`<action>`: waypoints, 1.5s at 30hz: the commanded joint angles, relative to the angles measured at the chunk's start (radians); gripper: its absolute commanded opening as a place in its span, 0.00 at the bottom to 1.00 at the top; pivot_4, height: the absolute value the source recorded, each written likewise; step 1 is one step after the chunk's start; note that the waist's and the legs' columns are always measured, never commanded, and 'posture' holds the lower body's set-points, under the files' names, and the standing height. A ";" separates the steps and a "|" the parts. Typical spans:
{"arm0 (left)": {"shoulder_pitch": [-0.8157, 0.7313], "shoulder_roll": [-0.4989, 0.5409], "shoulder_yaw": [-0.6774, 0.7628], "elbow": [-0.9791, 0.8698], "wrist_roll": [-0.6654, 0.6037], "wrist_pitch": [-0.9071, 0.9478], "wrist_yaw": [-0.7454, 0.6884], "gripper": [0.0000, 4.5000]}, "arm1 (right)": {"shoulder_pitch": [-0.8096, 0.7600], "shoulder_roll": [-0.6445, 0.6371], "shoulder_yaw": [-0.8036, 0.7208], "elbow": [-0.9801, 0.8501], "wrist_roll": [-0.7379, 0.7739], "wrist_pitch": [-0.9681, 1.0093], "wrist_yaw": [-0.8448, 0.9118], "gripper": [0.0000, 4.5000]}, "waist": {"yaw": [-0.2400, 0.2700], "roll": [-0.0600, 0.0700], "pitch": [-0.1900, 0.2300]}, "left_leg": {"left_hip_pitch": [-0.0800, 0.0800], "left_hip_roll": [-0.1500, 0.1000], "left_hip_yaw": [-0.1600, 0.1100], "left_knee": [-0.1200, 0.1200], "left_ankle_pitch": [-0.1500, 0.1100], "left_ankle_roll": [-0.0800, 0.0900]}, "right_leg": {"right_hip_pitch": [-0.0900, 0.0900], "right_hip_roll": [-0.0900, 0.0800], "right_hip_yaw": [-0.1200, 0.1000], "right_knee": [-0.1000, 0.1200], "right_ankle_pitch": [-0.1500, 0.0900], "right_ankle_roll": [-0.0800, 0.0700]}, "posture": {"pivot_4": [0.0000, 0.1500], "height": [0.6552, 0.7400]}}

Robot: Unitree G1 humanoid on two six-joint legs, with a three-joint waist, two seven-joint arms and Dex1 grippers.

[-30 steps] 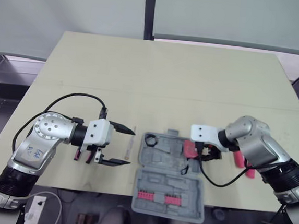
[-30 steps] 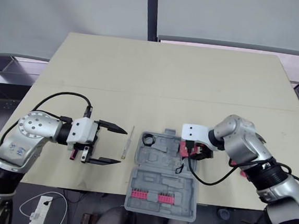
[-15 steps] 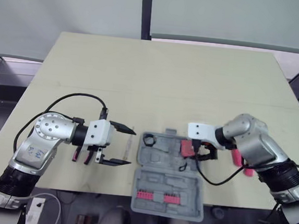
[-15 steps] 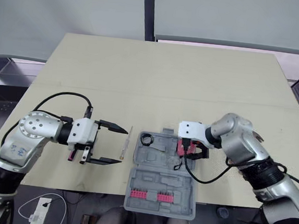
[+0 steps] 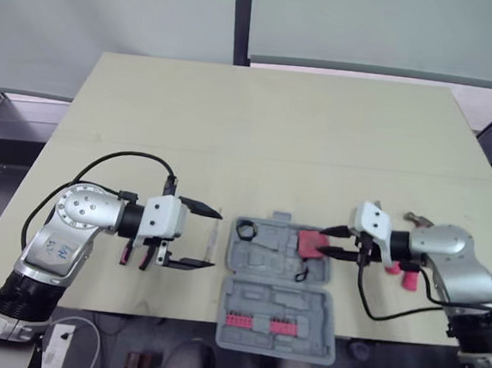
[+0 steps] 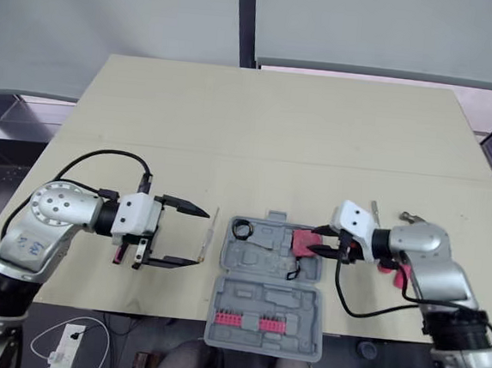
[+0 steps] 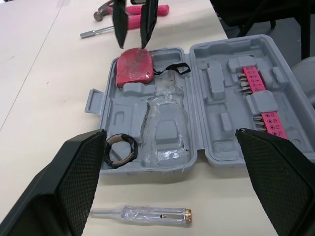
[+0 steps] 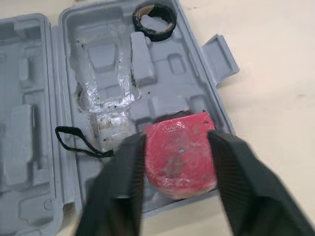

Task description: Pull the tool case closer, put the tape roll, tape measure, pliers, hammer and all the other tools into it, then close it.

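Moved: right arm has swung out to the robot's right and straightened, and the right gripper (image 5: 329,243) is closing on the tape measure (image 5: 310,244).
Left gripper (image 5: 216,241): spread wide over the table, unchanged, with the clear screwdriver (image 7: 140,215) just beside the case.
Tool case (image 5: 264,267): open, with the tape roll (image 5: 247,230) in its far-left pocket.
Tape measure: inside the case at its right end. It may be sitting on a ridge, which would stop the lid from shutting.
Right gripper: parted, tips just beside the tape measure and pinching nothing. A careless pull-back could nudge it out.
Hammer (image 5: 409,280): on the table by the right arm. A sweep of the arm or its cable could shove it.
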State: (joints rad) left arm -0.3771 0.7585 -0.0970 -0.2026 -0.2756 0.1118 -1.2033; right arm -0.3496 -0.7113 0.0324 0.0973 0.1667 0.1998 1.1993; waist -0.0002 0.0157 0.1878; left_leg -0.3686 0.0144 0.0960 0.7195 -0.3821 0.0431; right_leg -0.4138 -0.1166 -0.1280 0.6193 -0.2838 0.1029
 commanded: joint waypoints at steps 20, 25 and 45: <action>-0.035 0.026 0.015 -0.003 -0.009 -0.001 -0.017 1.00 | 0.056 0.045 -0.035 0.038 0.053 -0.113 -0.116 0.12 | 0.000 0.000 0.000 | 0.000 0.000 0.000 0.000 0.000 0.000 | 0.000 0.000 0.001 0.000 0.000 0.000 | 1.00 1.00; -0.042 0.019 0.007 0.004 -0.004 -0.007 -0.014 1.00 | 0.068 0.044 -0.023 0.085 0.029 -0.141 -0.121 0.12 | 0.000 0.000 0.000 | 0.000 0.000 0.000 0.000 0.000 0.000 | 0.000 0.000 0.001 0.000 0.000 0.000 | 1.00 1.00; -0.053 0.020 0.010 0.008 -0.008 -0.003 -0.017 1.00 | 0.140 0.123 0.048 0.188 -0.015 -0.141 -0.177 0.12 | -0.003 -0.007 -0.004 | 0.011 0.001 0.000 -0.003 0.000 -0.001 | 0.008 0.000 0.007 0.000 -0.001 -0.001 | 1.00 1.00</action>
State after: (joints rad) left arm -0.4194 0.7729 -0.0978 -0.1829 -0.2751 0.1187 -1.2165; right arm -0.2558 -0.5822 0.0270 0.2506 0.2063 0.0395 1.0234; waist -0.0029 0.0083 0.1834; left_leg -0.3573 0.0159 0.0960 0.7165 -0.3827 0.0420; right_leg -0.4057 -0.1164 -0.1189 0.6196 -0.2845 0.1016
